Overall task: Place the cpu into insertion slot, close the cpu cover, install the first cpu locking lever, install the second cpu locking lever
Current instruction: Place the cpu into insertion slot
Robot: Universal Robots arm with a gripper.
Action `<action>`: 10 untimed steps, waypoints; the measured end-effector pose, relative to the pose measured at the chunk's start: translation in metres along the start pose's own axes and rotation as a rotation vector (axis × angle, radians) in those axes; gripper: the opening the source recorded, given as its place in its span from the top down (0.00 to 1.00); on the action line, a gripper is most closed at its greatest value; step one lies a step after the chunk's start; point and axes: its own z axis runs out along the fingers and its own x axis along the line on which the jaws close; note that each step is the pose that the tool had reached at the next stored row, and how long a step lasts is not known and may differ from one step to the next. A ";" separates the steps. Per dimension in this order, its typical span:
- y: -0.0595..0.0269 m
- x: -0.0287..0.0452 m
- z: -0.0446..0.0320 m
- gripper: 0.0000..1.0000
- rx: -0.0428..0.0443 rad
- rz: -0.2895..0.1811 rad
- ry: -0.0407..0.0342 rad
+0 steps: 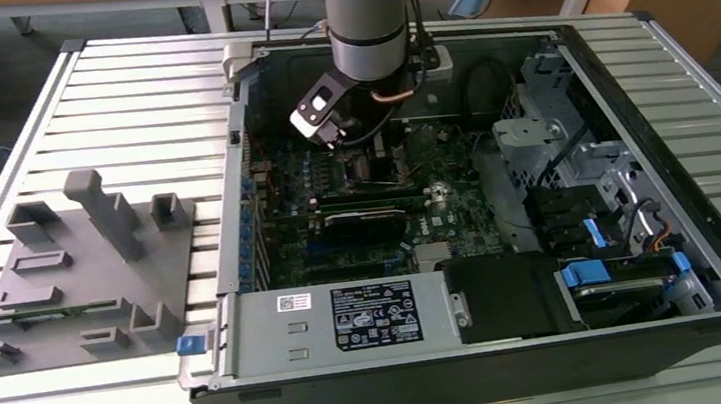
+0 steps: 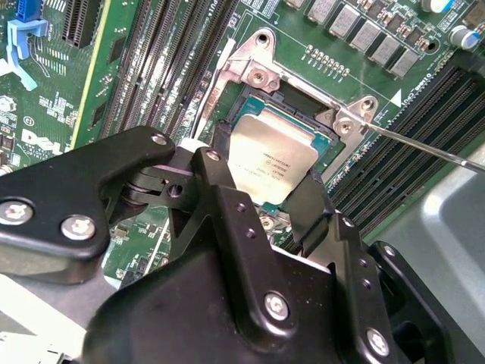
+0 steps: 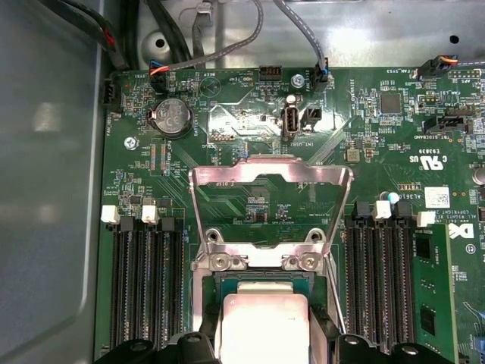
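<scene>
Chip (image 2: 273, 155) lies flat at the socket (image 2: 236, 114), grey top up, its square edges lined up with the socket's. Gripper (image 2: 264, 189) fingers, part-spread, clasp its opposite sides. Cover (image 3: 269, 173) stands open.

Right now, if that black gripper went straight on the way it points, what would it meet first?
Likely the square black silver-rimmed socket, directly under the flat grey-bronze square chip the gripper holds; their gap is unclear.
</scene>
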 end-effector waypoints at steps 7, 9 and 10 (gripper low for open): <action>0.0000 0.0000 0.0001 0.46 0.0000 0.000 0.0000; 0.0000 0.0000 0.0001 0.46 0.0000 0.000 0.0000; 0.0000 0.0000 0.0001 0.46 0.0000 0.000 0.0000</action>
